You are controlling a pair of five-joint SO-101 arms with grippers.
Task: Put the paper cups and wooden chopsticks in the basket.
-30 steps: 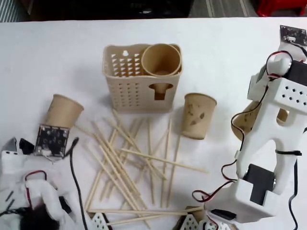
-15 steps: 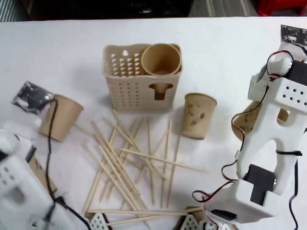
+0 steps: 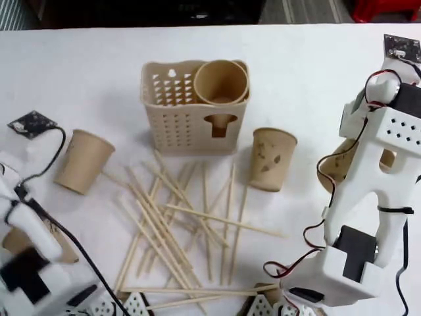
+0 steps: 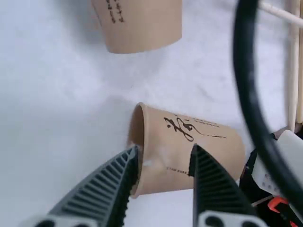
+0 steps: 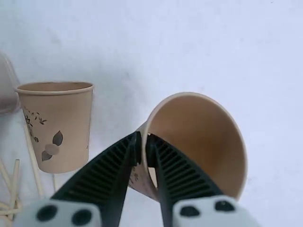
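A beige basket [image 3: 172,115] stands at the table's middle back with one paper cup [image 3: 221,81] inside it. Wooden chopsticks [image 3: 176,224] lie scattered in front of it. One cup [image 3: 83,160] lies tilted on the left, and a leaf-printed cup [image 3: 271,158] [image 5: 54,125] lies on its side on the right. My left gripper [image 4: 164,151] is open just above a cup lying on its side [image 4: 208,146] [image 3: 14,241], one finger by its rim and one over its body. My right gripper [image 5: 142,141] is shut on the rim of a tilted cup [image 5: 199,137] [image 3: 339,163].
The right arm's white body [image 3: 368,197] fills the right side and covers most of its cup. The left arm [image 3: 26,263] sits at the front left with a black cable [image 3: 72,240] trailing beside the chopsticks. White tabletop lies open behind and left of the basket.
The left arm has swung from the front-left corner up and leftward, its wrist board moving toward the table's left edge. The right arm and all cups stay where they were.
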